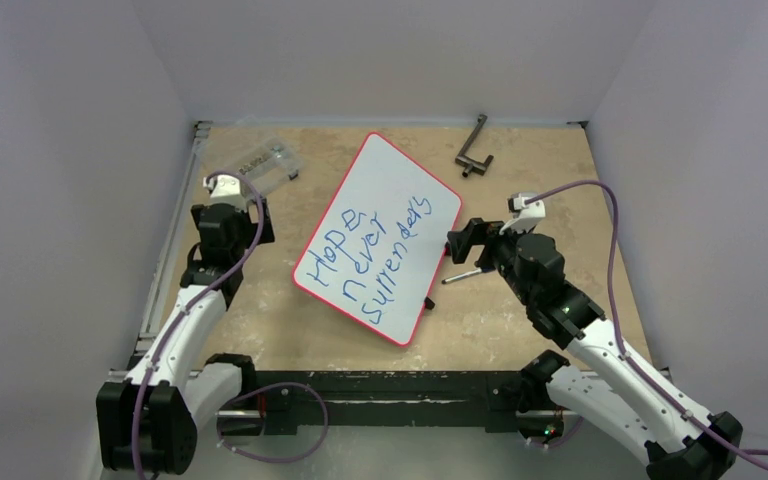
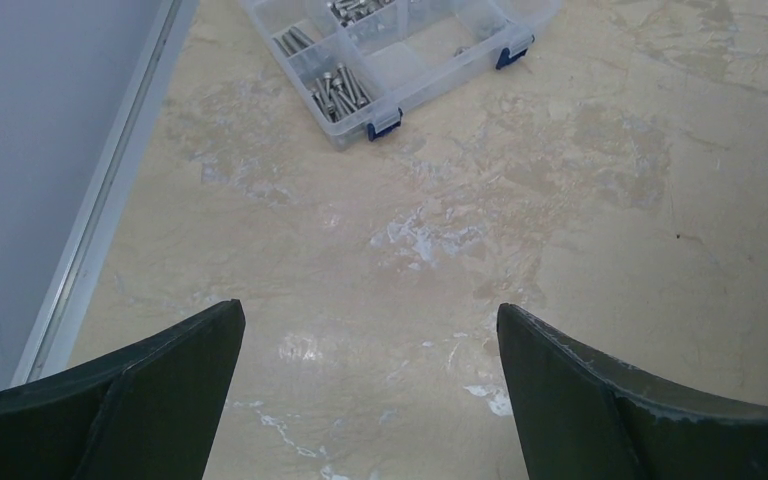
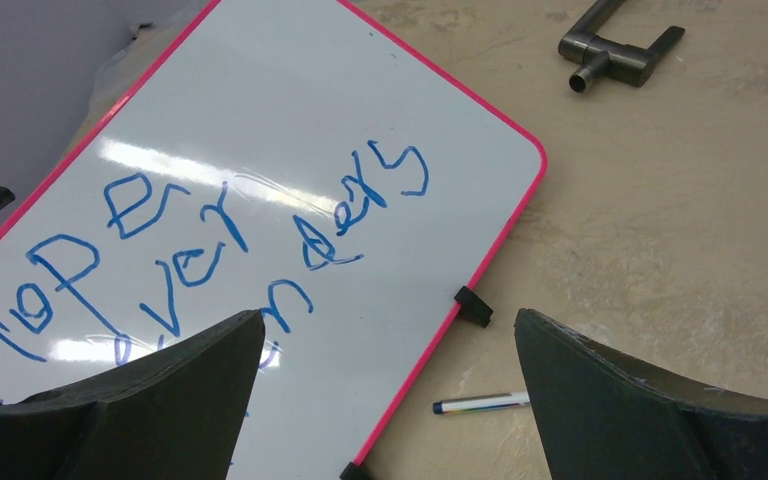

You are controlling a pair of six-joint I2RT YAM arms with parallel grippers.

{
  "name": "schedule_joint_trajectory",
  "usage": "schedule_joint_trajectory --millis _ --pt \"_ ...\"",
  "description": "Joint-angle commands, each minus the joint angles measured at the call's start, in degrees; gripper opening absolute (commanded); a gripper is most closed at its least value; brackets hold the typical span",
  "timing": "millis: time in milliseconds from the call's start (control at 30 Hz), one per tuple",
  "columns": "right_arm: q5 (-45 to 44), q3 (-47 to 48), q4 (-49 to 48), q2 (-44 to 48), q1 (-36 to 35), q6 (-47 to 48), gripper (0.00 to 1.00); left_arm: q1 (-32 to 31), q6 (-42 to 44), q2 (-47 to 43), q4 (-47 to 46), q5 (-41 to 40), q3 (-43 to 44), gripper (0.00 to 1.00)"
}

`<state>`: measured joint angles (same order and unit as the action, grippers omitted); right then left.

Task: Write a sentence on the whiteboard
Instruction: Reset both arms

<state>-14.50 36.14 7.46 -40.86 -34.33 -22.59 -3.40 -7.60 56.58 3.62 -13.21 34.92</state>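
The whiteboard (image 1: 400, 190) lies tilted in the middle of the table, white with a thin red rim and small black clips. The sentence (image 1: 365, 255) in blue marker reads "Hope never surrenders" in three slanted lines. In the right wrist view the whiteboard (image 3: 290, 130) and part of the sentence (image 3: 210, 250) show. A marker (image 3: 480, 403) lies on the table just right of the board's edge; it also shows in the top view (image 1: 460, 276). My right gripper (image 3: 388, 330) is open and empty above the board's right edge. My left gripper (image 2: 370, 315) is open and empty over bare table.
A clear plastic organiser box (image 2: 400, 50) with screws sits at the back left, also in the top view (image 1: 265, 163). A dark metal handle (image 1: 473, 150) lies at the back right, seen too in the right wrist view (image 3: 615, 45). White walls enclose the table.
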Motion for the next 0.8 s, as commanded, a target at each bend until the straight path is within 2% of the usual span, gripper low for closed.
schedule_joint_trajectory --millis 0,267,767 --pt "-3.51 2.75 1.65 0.18 0.22 -1.89 0.99 0.62 2.06 -3.79 -10.13 1.65 -1.18 0.98" --pt "-3.69 0.51 -1.07 2.17 0.23 -3.3 0.99 0.66 1.77 -5.05 -13.93 2.05 -2.8 0.98" --pt "-5.59 1.01 -1.01 2.03 0.23 -4.24 0.99 0.67 0.24 -6.03 -12.15 2.49 -1.63 0.98"
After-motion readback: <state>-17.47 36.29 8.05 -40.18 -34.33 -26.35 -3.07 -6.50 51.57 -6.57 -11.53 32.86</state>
